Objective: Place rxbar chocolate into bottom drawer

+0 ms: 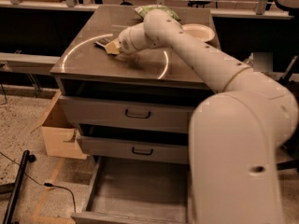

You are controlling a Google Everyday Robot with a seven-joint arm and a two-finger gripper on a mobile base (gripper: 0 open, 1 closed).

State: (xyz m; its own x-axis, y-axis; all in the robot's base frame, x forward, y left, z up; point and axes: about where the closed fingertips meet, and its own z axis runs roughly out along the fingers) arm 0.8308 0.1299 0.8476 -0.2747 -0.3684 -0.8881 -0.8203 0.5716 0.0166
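Camera view showed the snack bar [102, 42] as a small dark flat shape lying on the cabinet top [84, 62], toward its far left part and just inside a pale ring [74, 55] marked on the surface. The gripper [110, 45] was right at the bar's right end, low over the top and touching or almost touching it. Whether it had hold of the bar or was only set against it could not be told. The arm [201, 59] reached in from the near right, stretched leftward across the top, probably so the gripper could meet the flat bar from the side and close to the surface.

Farther back on the top sat a green bag [152, 10], and to the right of the arm a pale shallow bowl [198, 31], both well apart from the bar.

Below the top, the two upper drawers [138, 113] with black handles were pushed nearly in. The bottom drawer [140, 190] was pulled well out toward the near side, its plain grey inside open from above. It looked ready to take the bar, so that a lift and a carry down to the near side would finish the job. A cardboard box [58, 134] stood on the floor against the cabinet's left side.
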